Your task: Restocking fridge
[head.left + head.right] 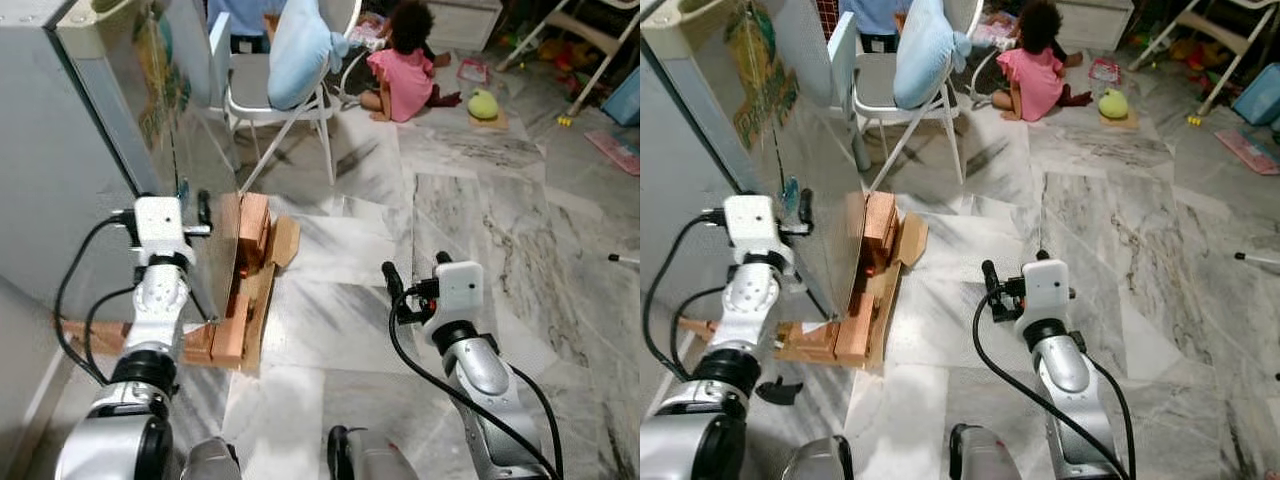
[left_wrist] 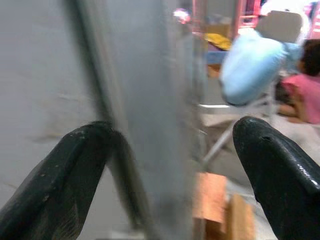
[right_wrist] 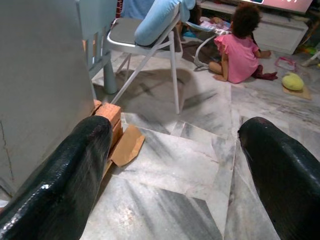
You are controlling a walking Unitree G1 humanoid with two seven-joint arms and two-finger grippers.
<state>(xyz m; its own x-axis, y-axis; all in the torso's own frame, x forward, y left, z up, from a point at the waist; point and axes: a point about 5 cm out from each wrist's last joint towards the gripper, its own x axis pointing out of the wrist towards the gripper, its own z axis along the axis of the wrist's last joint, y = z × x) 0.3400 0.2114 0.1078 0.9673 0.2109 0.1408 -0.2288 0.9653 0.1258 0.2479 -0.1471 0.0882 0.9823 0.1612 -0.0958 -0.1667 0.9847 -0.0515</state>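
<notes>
The grey fridge stands at my left, its shiny door carrying a picture sticker. My left gripper is raised against the door's edge. In the left wrist view the left gripper is open, and the blurred grey door edge runs between its two fingers. My right gripper hangs open over the marble floor, right of the fridge, with nothing between its fingers.
Orange bricks and a piece of cardboard lie at the fridge's foot. Behind them stands a folding chair with a light blue pillow. A child in pink sits on the floor near a green toy.
</notes>
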